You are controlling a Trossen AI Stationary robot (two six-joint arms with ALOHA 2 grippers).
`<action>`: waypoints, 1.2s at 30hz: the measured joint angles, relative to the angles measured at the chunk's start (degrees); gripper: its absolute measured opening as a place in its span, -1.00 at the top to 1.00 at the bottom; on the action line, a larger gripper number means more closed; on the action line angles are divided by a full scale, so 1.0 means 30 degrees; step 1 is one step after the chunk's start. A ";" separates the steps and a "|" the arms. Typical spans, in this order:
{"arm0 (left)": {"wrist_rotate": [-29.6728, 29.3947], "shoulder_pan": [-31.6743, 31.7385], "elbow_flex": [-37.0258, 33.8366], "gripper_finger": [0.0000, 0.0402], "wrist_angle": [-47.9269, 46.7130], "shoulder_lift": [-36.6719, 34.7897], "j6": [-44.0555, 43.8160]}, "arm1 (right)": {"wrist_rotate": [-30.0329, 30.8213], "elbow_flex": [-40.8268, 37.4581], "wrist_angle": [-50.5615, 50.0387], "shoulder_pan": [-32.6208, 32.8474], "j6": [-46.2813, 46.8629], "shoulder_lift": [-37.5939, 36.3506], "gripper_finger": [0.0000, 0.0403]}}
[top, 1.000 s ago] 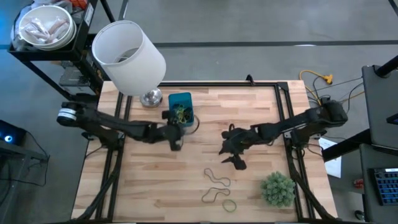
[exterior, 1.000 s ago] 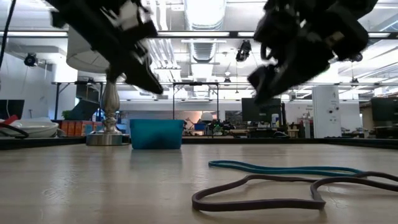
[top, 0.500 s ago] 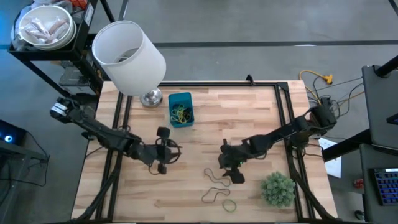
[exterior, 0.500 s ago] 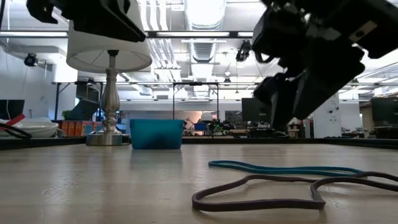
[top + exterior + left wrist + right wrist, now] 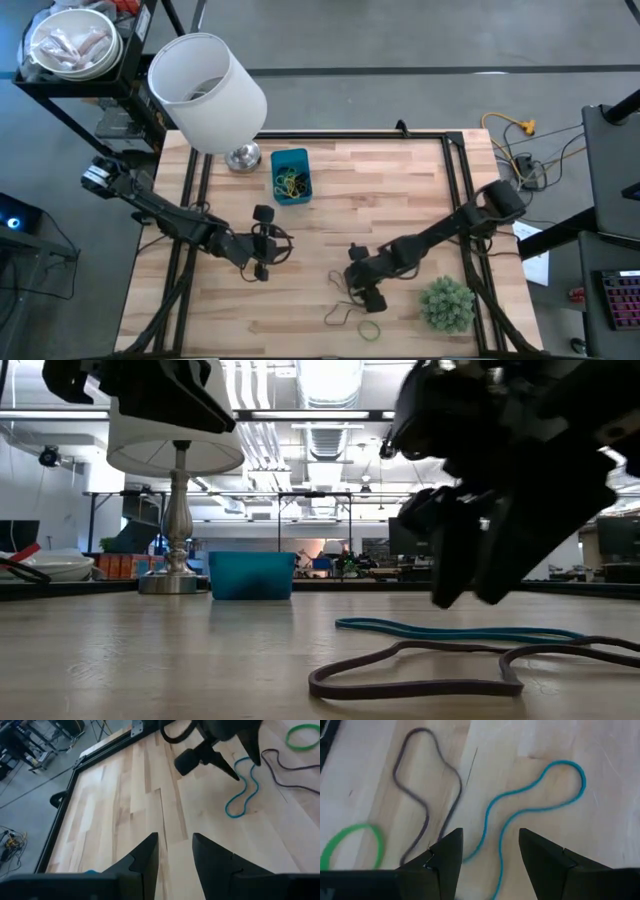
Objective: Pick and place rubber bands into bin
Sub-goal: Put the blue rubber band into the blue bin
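Three rubber bands lie flat on the wooden table near its front edge: a teal one, a dark one and a green ring. More bands lie in the blue bin, which stands at the far side next to the lamp base. My right gripper hovers open just above the teal band, its fingers slanting down and touching nothing. My left gripper is open and empty, raised above bare table left of the middle.
A white lamp shade on a metal base stands at the far left, beside the bin. A small bushy green plant sits at the near right, close to my right arm. Bare wood lies between the two grippers.
My left gripper has drawn back from the bin toward the table's near edge and risen, then stopped. My right gripper has moved toward the near edge and down, tipping steeper, and now hangs over the teal band. The bands have stayed where they were.
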 joint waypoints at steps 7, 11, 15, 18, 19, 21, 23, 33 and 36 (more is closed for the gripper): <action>0.0000 -0.0007 -0.0065 0.48 0.0078 -0.0007 -0.0015 | 0.1006 0.2077 -0.2324 0.0026 0.0754 0.1265 0.07; 0.0012 -0.0015 -0.0141 0.48 0.0033 -0.0007 -0.0051 | 0.1058 0.3189 -0.3329 0.0206 0.1299 0.2278 0.07; 0.0007 -0.0010 -0.0142 0.48 -0.0040 0.0000 -0.0095 | 0.1088 0.4785 -0.5574 0.0315 0.2242 0.3372 0.07; 0.0004 -0.0007 -0.0131 0.48 -0.0005 -0.0007 -0.0111 | 0.1230 0.5842 -0.6940 0.0387 0.2631 0.4056 0.07; 0.0000 -0.0007 -0.0131 0.48 -0.0037 -0.0007 -0.0109 | 0.1351 0.6126 -0.7300 0.0436 0.2635 0.4197 0.07; 0.0000 -0.0007 -0.0131 0.48 0.0020 -0.0007 -0.0117 | 0.1811 0.6690 -0.7928 0.0564 0.2649 0.4536 0.07; 0.0000 -0.0007 -0.0139 0.48 -0.0024 -0.0007 -0.0111 | 0.2364 0.7183 -0.8595 0.0749 0.2955 0.4685 0.07; 0.0000 -0.0015 -0.0142 0.48 -0.0008 -0.0007 -0.0117 | 0.3993 0.7293 -0.9524 0.1423 0.5554 0.4895 0.07; 0.0000 -0.0015 -0.0139 0.48 -0.0008 -0.0007 -0.0124 | 0.4427 0.7051 -0.9531 0.1583 0.5903 0.4868 0.07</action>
